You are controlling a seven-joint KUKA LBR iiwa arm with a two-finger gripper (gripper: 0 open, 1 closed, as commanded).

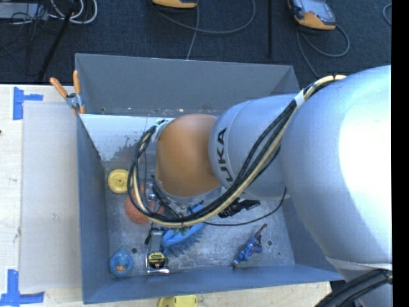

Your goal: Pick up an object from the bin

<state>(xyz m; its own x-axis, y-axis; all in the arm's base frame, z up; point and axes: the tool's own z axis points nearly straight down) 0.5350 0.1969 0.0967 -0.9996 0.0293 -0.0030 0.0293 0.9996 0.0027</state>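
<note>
Along the near wall of the bin [192, 285] lie one round blue piece [120, 263] in the left corner, one yellow-and-black tape measure [156, 261] just beside it, and one small blue jointed piece [248, 249] toward the right. Just behind the tape measure, one blue brush [182, 236] with splayed bristles lies partly under the gripper [155, 234]. The arm's orange cover [185, 152] and cables [137, 171] mostly hide the gripper; spread or closed, I cannot tell. Farther back by the left wall sit one half-hidden orange rounded thing [135, 211] and one yellow disc [117, 181].
</note>
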